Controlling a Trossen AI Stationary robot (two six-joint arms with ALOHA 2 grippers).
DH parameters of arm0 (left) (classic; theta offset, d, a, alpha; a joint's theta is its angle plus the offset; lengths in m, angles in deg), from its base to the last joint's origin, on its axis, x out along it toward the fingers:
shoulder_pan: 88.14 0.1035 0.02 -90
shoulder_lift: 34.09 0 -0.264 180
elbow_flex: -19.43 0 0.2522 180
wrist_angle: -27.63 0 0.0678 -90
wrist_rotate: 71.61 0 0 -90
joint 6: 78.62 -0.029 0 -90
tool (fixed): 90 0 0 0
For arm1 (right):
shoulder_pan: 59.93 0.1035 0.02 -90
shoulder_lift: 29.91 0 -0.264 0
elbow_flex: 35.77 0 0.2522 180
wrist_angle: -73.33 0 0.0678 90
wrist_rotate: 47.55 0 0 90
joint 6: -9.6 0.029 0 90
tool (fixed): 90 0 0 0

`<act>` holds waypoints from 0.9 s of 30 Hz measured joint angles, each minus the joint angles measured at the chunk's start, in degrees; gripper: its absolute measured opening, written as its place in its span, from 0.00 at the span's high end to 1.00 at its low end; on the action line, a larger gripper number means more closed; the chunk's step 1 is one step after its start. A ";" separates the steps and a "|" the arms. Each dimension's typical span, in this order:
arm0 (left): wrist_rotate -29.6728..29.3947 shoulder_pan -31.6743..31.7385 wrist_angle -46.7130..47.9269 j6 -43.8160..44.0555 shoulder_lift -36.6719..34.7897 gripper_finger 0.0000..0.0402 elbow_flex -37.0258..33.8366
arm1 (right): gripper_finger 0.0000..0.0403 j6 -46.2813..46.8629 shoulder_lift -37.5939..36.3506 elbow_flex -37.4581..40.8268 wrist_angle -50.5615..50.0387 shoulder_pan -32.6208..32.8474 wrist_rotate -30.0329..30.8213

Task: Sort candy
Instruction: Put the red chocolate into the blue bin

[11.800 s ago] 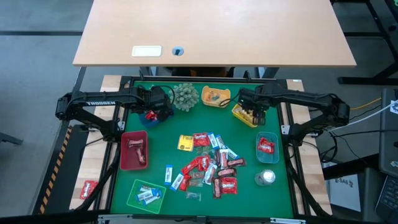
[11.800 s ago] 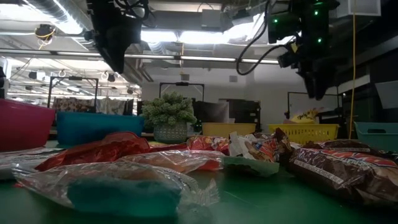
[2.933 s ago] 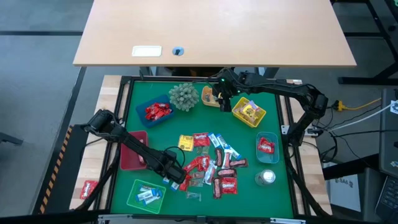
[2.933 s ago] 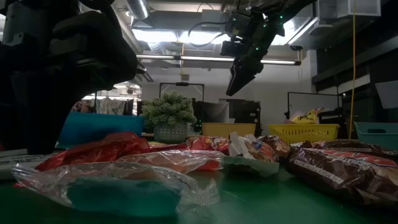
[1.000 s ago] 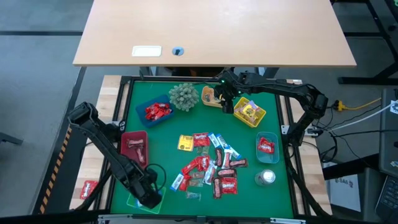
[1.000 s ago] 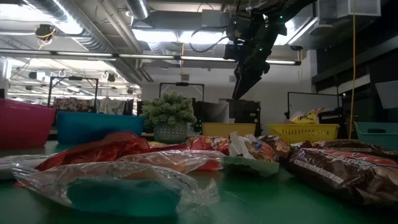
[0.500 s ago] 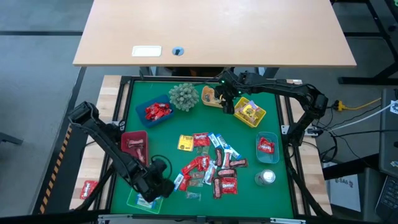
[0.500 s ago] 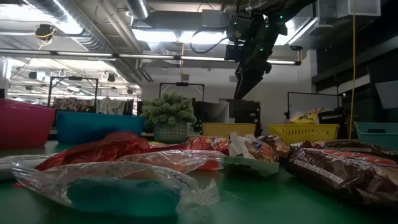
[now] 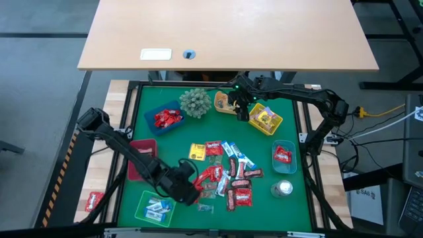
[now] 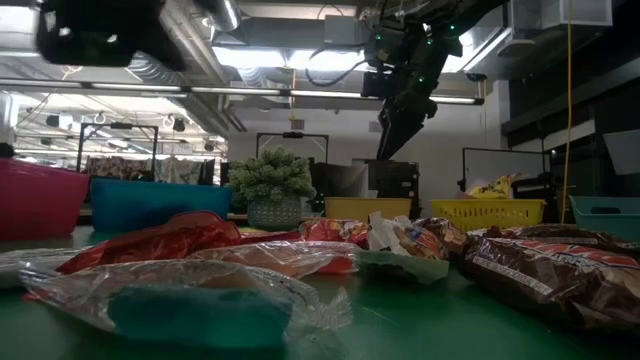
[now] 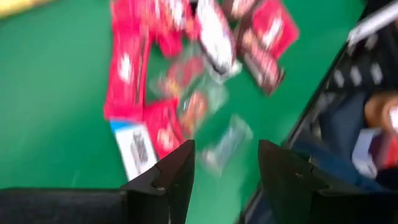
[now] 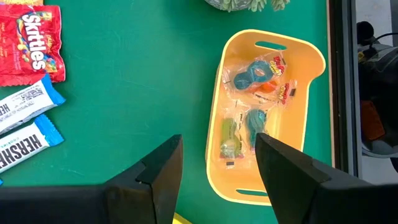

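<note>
1. Left: the red tray (image 9: 134, 173), green tray (image 9: 143, 205) and blue tray (image 9: 158, 110) each hold sweets; the left gripper (image 9: 187, 192), fingers spread and empty, hovers at the pile's edge.
2. Middle: the candy (image 9: 225, 175) pile lies unsorted, so roughly half remains, I judge.
3. Right: the right gripper (image 12: 217, 180), released, hangs between the orange and yellow trays. Readable: "Skittles", "Hershey's".
</note>
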 joint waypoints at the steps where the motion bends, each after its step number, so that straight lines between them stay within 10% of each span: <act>1: 1.93 0.26 0.37 0.16 0.00 0.60 0.00 | 0.50 0.00 0.00 0.00 0.00 0.00 -0.02; 27: -0.22 1.61 -5.58 -2.81 9.48 0.60 -0.04 | 0.50 -0.02 0.00 0.02 0.02 0.02 -0.02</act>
